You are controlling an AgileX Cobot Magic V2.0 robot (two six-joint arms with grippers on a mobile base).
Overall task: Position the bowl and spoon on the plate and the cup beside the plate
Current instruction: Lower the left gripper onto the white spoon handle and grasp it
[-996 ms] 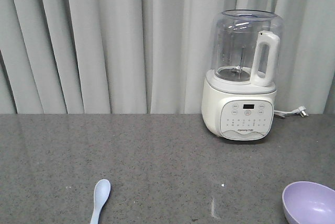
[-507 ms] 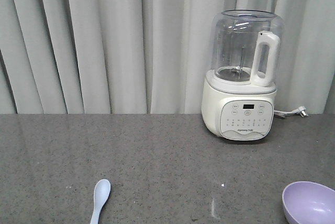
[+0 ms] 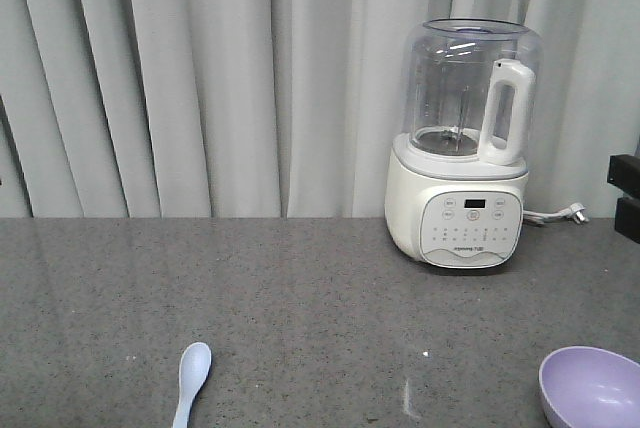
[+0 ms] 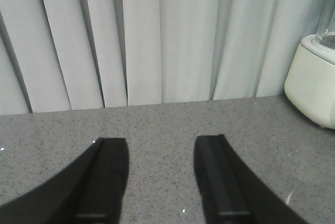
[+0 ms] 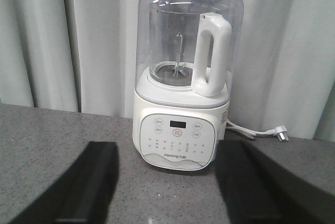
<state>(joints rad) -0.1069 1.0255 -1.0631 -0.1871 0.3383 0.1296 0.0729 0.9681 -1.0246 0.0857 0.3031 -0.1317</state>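
Note:
The pale whitish-blue spoon (image 3: 193, 373) lies on the grey counter at the front left, scoop pointing away. At the front right corner, cut by the frame edge, the lavender bowl (image 3: 593, 388) sits upright and empty. The plate and the cup are out of view. In the left wrist view my left gripper (image 4: 159, 141) is open over bare counter, nothing between its fingers. In the right wrist view my right gripper (image 5: 170, 148) is open too, facing the blender with its fingers wide apart and empty. A black part of the right arm (image 3: 625, 196) shows at the right edge.
A white blender (image 3: 465, 143) with a clear jug stands at the back right, its cord and plug (image 3: 562, 214) trailing to the right. It also shows as the blender (image 5: 183, 72) straight ahead of the right gripper. Grey curtains (image 3: 200, 78) hang behind the counter (image 3: 320, 288).
A black part of the right arm has come into the front view at the right edge. The spoon, bowl and blender have not moved.

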